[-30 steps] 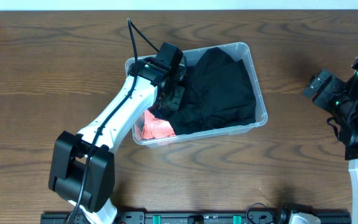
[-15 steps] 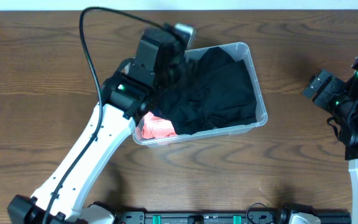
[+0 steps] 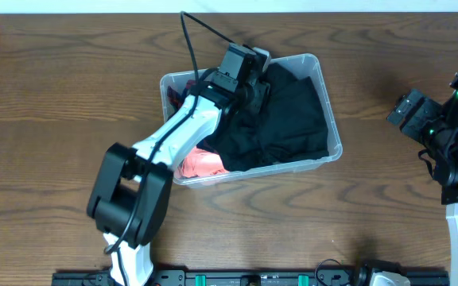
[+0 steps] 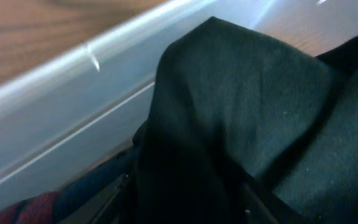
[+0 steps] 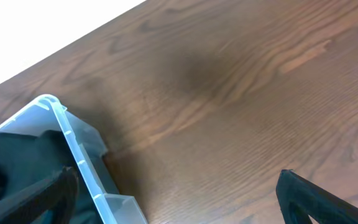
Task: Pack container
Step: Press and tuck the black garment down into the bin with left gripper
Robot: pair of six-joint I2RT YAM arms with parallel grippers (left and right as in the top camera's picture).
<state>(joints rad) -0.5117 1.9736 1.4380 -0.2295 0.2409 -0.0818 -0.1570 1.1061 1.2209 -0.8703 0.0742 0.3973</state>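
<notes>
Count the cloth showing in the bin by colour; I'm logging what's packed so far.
Black cloth: 1
Coral-pink cloth: 1
Dark red cloth: 1
Dark blue cloth: 1
Total: 4 colours showing

- No legible text, label, brand, number or sign in any of the three views.
</notes>
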